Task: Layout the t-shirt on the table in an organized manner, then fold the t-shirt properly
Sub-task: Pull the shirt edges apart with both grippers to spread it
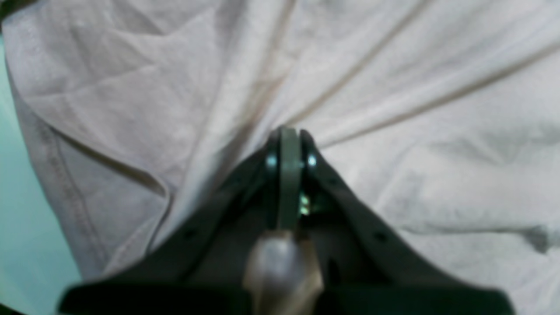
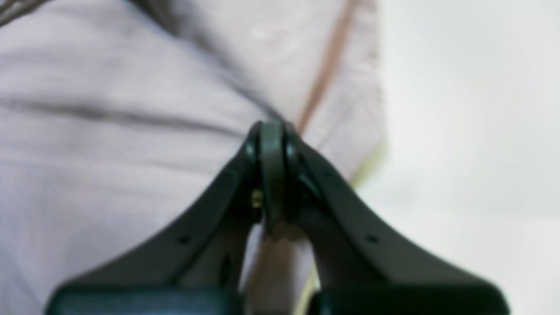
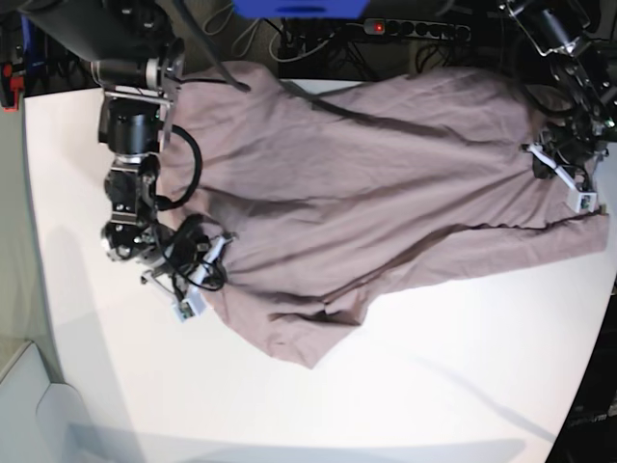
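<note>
The t-shirt (image 3: pixel 366 193) lies spread across the upper half of the base view on the white desk (image 3: pixel 405 395), rumpled, with a folded-under flap reaching toward the lower centre and long creases running between the two arms. The right pincer (image 3: pixel 198 275) sits at the shirt's left edge in the base view. In the right wrist view its jaws are pressed together on a pinch of the cloth at the hem, beside bare desk. The left pincer (image 3: pixel 569 183) is at the far right edge of the frame. In the left wrist view it too is clamped on a fold of the fabric, with creases radiating from the tips.

The cloth looks thin, light and limp. It should drape and bunch readily, and would probably slide easily on the smooth desk. It will not hold a shape, so pulling it taut between two edge grips seems the way to flatten it. Hems, shoulders and sleeve seams, where the fabric is doubled, look like the firmest holds.
</note>
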Action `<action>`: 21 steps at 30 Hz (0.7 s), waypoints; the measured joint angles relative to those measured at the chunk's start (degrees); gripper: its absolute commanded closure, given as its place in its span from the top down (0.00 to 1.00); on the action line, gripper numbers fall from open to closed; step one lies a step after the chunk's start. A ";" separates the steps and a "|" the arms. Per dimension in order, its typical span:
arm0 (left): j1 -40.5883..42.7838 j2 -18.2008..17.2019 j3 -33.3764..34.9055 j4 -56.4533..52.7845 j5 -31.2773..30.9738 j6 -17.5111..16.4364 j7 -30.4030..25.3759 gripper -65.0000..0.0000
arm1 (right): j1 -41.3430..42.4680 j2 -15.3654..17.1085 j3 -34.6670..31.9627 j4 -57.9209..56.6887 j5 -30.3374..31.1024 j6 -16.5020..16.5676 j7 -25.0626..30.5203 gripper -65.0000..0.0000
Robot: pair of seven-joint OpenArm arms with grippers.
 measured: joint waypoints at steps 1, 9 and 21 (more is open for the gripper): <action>0.15 0.17 0.00 0.74 0.24 0.17 0.81 0.00 | -0.46 1.09 0.00 0.22 -0.02 -0.11 0.31 0.00; -1.99 2.95 0.13 11.32 -5.25 0.33 9.79 0.00 | -6.60 8.00 0.28 1.84 3.50 0.11 5.79 0.00; -4.92 6.58 0.96 11.72 -10.03 0.33 11.45 0.00 | -19.37 9.73 14.03 14.88 2.47 0.17 3.63 0.00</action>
